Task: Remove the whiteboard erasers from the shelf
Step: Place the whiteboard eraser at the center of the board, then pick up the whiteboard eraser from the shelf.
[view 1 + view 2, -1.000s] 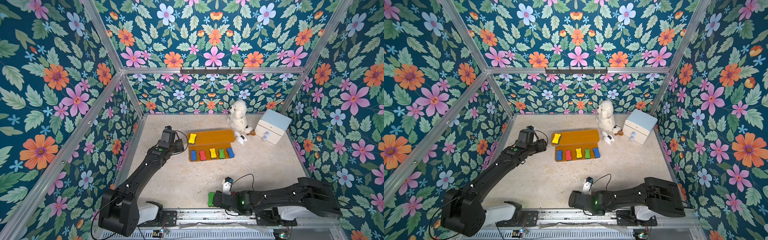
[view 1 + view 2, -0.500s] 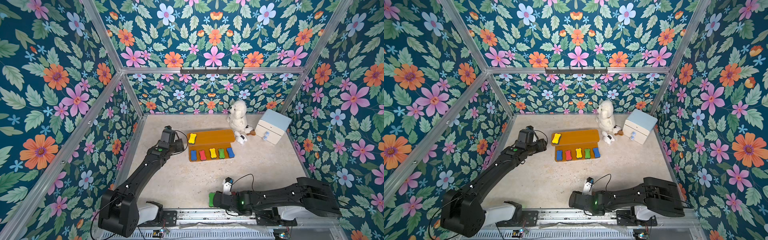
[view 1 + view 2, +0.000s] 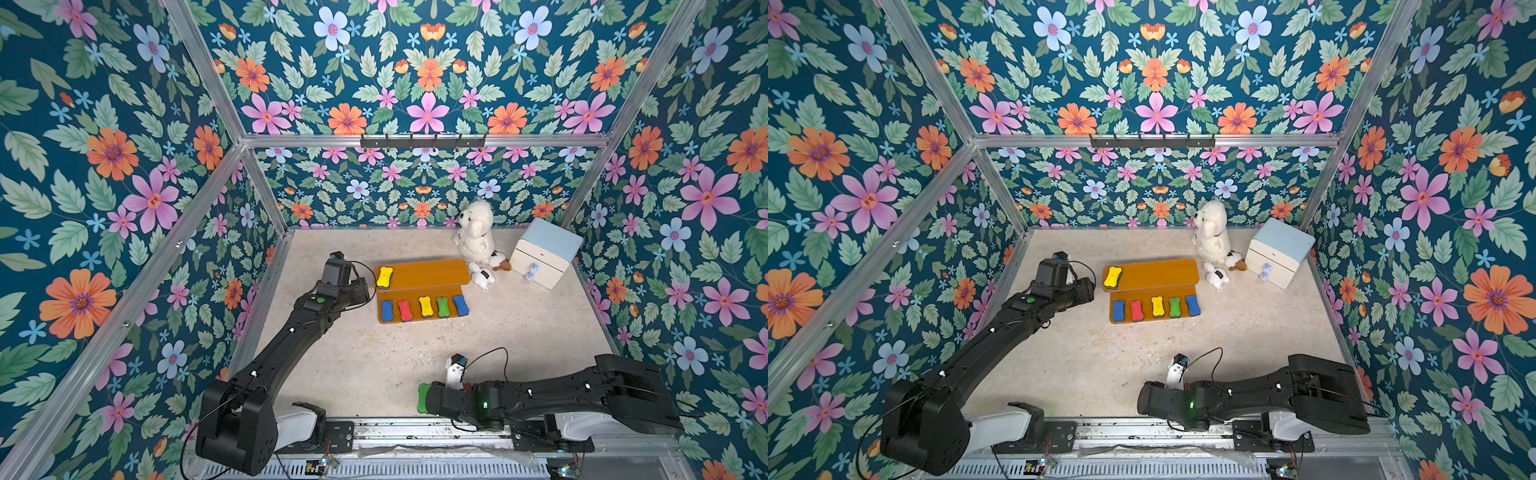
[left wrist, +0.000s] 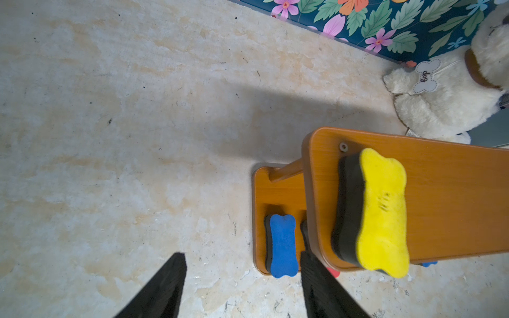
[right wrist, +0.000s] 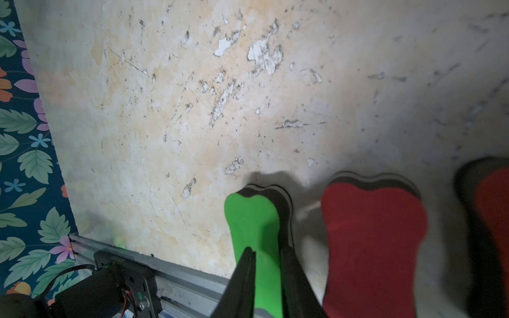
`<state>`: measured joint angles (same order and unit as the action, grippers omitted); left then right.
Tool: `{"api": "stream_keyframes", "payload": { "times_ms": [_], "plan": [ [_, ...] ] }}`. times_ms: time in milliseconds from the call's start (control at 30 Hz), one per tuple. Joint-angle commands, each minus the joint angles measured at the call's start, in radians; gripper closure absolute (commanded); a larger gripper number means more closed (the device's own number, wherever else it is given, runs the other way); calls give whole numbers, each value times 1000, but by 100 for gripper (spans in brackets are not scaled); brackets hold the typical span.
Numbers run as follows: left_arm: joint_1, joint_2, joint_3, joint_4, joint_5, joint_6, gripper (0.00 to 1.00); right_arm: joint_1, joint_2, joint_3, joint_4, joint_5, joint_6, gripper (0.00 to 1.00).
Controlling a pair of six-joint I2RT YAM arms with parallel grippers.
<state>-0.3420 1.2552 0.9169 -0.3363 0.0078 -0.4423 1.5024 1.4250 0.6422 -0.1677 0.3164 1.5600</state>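
- Black left gripper (image 3: pixel 360 291): jaws spread wide with nothing between them, just off the left end of the shelf (image 3: pixel 432 274).
- Upper-tier yellow eraser (image 4: pixel 382 212): alone at the left end of the top board, just right of the left gripper. Its long axis runs front to back. The open jaws look lined up to span its narrow width. The left arm is far nearer, so this is the likely next pick.
- Lower-tier row (image 3: pixel 425 306): blue, red, yellow, green and blue, side by side, each lying front to back.
- Right gripper (image 5: pixel 267 249): by the front rail, well apart from the shelf. Its fingers are close together over the green eraser's top; whether they pinch it or stand clear cannot be told.
- Red eraser (image 5: pixel 371 247): on the floor, just beside the green eraser.
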Motion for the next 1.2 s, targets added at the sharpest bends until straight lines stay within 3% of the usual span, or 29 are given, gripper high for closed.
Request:
{"api": "stream_keyframes", "payload": {
  "times_ms": [0, 133, 267, 400, 633, 800, 1167],
  "plan": [
    [-7, -1, 12, 3, 8, -3, 28, 0, -22, 35, -71, 50, -26, 73],
    [-29, 13, 57, -8, 25, 15, 29, -8, -69, 99, -129, 100, -91, 69],
    [-58, 49, 136, -54, 34, 56, 30, -64, -117, 142, -139, 130, -244, 66],
    [-101, 109, 245, -119, 33, 125, 29, -199, -180, 126, -71, 99, -446, 63],
    [-146, 245, 452, -258, 13, 203, 24, -469, -219, 98, 53, -80, -745, 60],
    [-195, 363, 579, -393, -49, 216, 24, -575, -178, 88, 101, -191, -833, 59],
    [-209, 409, 584, -422, -88, 193, 25, -617, -138, 81, 140, -241, -865, 59]
  ]
}}
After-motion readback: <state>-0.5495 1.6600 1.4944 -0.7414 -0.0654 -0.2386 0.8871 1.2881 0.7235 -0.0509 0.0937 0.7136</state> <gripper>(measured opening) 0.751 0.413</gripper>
